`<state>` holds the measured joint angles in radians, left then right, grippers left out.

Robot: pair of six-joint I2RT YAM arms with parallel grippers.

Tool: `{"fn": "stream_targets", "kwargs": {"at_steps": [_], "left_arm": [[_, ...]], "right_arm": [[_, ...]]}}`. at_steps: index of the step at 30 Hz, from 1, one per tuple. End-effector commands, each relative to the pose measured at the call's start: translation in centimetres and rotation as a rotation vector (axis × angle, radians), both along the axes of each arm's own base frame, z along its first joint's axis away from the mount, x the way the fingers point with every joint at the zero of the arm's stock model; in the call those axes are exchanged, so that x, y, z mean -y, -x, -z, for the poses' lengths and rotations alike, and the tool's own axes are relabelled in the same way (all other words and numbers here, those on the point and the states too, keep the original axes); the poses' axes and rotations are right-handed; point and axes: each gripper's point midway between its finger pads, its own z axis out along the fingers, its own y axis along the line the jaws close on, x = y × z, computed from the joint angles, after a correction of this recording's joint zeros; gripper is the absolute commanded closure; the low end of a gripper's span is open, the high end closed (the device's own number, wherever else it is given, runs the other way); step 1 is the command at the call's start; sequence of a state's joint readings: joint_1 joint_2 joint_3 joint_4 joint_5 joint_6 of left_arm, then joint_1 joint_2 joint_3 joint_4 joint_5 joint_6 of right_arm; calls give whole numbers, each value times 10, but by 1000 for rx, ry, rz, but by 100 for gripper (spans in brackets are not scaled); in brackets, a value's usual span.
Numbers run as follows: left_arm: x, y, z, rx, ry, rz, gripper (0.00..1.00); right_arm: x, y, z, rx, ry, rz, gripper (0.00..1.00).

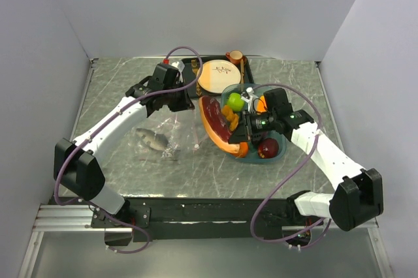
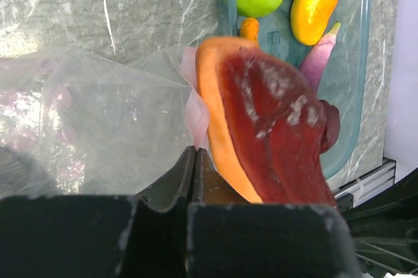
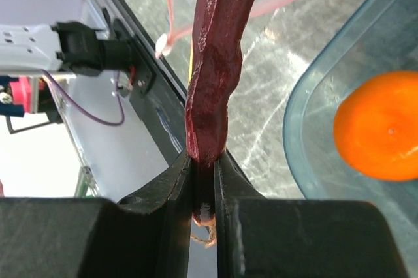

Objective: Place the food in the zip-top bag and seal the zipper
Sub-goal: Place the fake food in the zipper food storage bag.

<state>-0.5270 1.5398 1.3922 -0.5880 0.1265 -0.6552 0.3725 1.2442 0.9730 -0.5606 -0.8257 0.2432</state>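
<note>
The zip-top bag (image 1: 171, 124) lies left of centre on the table (image 1: 117, 89) with the fish (image 1: 151, 139) in it. To its right sits the oval tray (image 1: 282, 142), apple (image 1: 235, 102) and orange (image 1: 262, 104) at its far end, the meat slice (image 1: 213, 120) at its left rim. The round plate (image 1: 219, 76) lies behind the tray.

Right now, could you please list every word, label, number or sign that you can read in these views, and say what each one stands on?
No text can be read in any view.
round plate: thin dark marks on its face, too small to tell whether they are writing or decoration.
zip-top bag: no print visible.
dark red food slice: no print visible.
</note>
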Motion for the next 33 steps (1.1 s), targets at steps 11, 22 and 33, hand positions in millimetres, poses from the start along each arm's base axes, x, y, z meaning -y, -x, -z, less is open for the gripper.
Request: {"fn": "stream_targets", "kwargs": {"at_steps": [11, 22, 33], "left_arm": [[3, -8, -28, 83, 25, -9, 99], [5, -8, -24, 70, 28, -3, 99], [13, -2, -21, 70, 20, 31, 99]], "right_arm": [[25, 4, -28, 117, 112, 164, 96], [21, 42, -13, 1, 112, -14, 98], [2, 49, -17, -39, 19, -133, 96]]}}
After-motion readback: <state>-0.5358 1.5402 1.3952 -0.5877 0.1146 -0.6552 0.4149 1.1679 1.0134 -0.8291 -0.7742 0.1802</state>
